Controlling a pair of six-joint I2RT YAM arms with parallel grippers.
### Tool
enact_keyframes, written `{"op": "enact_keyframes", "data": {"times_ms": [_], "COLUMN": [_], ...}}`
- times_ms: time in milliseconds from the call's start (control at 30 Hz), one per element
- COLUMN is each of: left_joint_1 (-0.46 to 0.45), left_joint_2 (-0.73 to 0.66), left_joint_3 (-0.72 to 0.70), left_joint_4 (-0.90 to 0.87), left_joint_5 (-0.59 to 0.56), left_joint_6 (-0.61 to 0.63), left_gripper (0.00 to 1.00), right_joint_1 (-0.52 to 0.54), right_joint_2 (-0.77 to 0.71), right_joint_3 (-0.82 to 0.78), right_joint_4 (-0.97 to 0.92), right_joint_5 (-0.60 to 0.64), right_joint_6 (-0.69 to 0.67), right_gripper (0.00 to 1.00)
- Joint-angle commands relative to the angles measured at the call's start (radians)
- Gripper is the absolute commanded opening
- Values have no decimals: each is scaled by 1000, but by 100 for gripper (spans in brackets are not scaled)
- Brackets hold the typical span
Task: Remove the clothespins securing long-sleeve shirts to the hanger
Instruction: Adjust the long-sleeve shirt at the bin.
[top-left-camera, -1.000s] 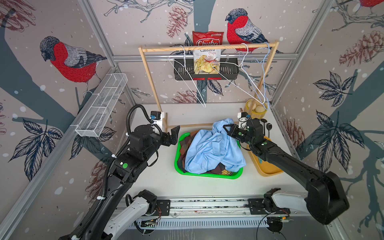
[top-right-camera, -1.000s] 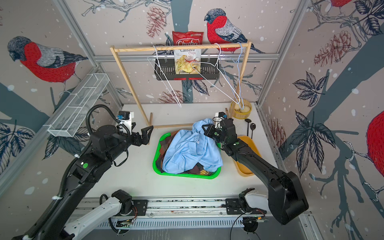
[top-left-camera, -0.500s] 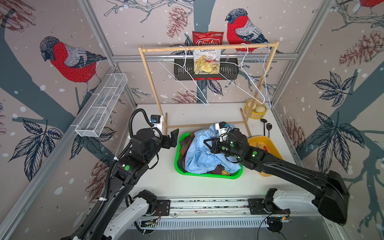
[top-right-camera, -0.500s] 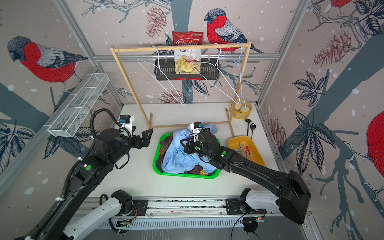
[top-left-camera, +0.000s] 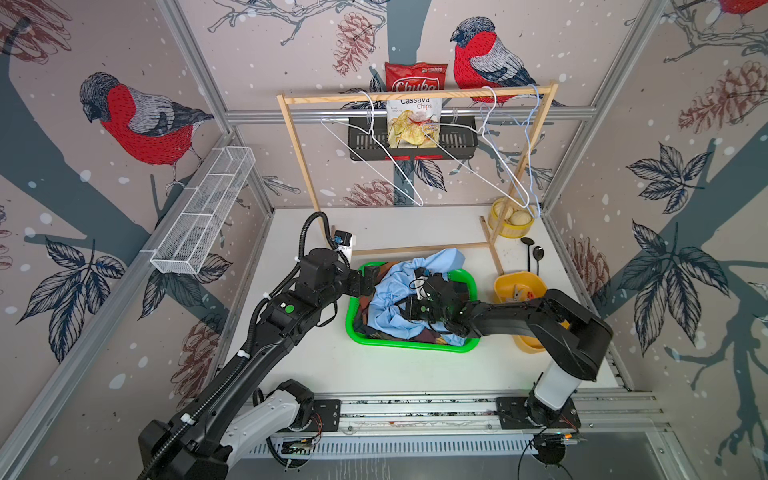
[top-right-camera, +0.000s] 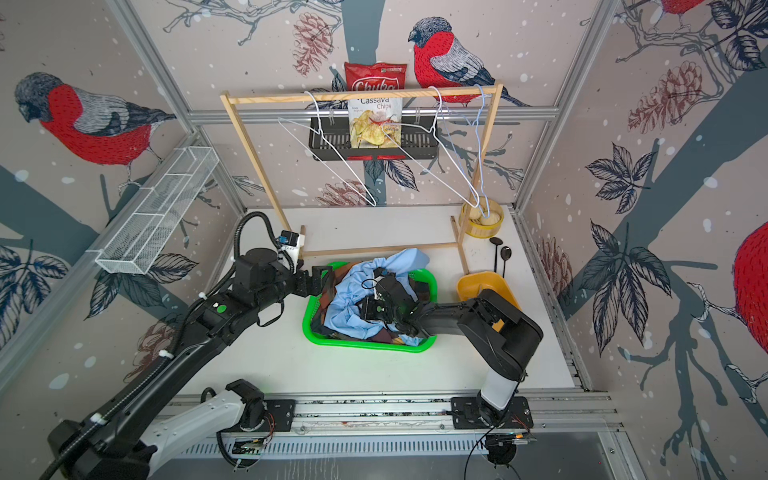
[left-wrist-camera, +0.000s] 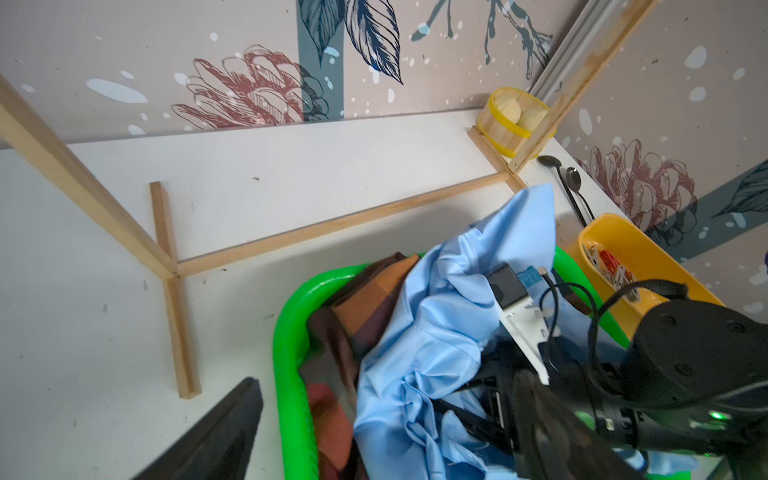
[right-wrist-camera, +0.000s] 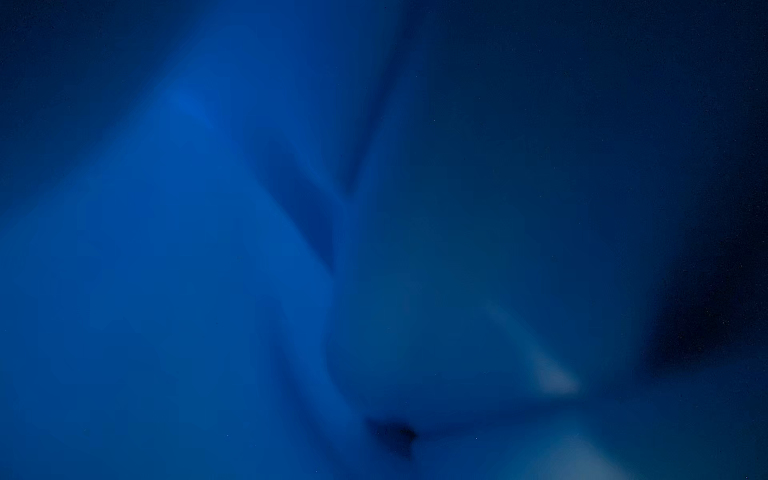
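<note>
Several shirts lie heaped in a green basket (top-left-camera: 353, 328) (top-right-camera: 309, 328) (left-wrist-camera: 286, 353). The light blue shirt (top-left-camera: 399, 324) (top-right-camera: 353, 322) (left-wrist-camera: 436, 324) is on top, over a dark plaid one (top-left-camera: 364, 307) (left-wrist-camera: 365, 307). My right gripper (top-left-camera: 409, 309) (top-right-camera: 368, 309) (left-wrist-camera: 478, 411) is buried in the blue shirt, shut on bunched cloth. Blue fabric (right-wrist-camera: 208, 249) fills the right wrist view. At the basket's left rim my left gripper (top-left-camera: 363, 282) (top-right-camera: 320, 282) (left-wrist-camera: 388, 378) stands open and holds nothing. Red and whitish clothespins (left-wrist-camera: 609, 264) (top-left-camera: 519, 293) lie in a yellow tray (top-left-camera: 503, 286) (left-wrist-camera: 648, 249). Bare wire hangers (top-left-camera: 386, 153) (top-left-camera: 490, 158) hang on the wooden rack (top-left-camera: 415, 94).
A bamboo steamer with buns (top-left-camera: 509, 218) and two black spoons (top-left-camera: 532, 253) sit at the back right by the rack's foot. On the back wall hangs a black basket (top-left-camera: 457, 141) with a chips bag. A white wire shelf (top-left-camera: 203, 216) juts from the left wall.
My right gripper has swung left and down from the basket's back right, pushing into the blue shirt on the heap. The left gripper has moved right to the basket's rim.
</note>
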Motion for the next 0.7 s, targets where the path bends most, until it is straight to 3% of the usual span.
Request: {"op": "enact_keyframes", "data": {"times_ms": [0, 67, 233, 400, 500, 600, 667], "left_joint_1": [-41, -62, -67, -74, -90, -140, -199], "left_joint_2": [26, 48, 97, 152, 196, 237, 268], "left_joint_3": [-12, -24, -72, -121, -133, -150, -149], "left_joint_4": [85, 108, 177, 248, 250, 299, 317], "left_joint_5": [1, -7, 5, 39, 37, 11, -66], "left_joint_6": [-20, -41, -97, -152, -183, -240, -250], "left_gripper": [93, 93, 93, 93, 92, 90, 91], "right_joint_1": [2, 3, 26, 36, 38, 31, 22], "right_joint_2": [65, 50, -103, -304, -430, -542, -586], "right_joint_3": [-35, -39, -53, -79, -83, -91, -73], "right_joint_4": [-63, -61, -158, -298, -410, -486, -552], "right_joint_5": [-9, -20, 44, 118, 165, 190, 188], "right_joint_6": [43, 44, 3, -31, -56, -84, -99], "right_gripper": [3, 25, 67, 82, 98, 100, 100]}}
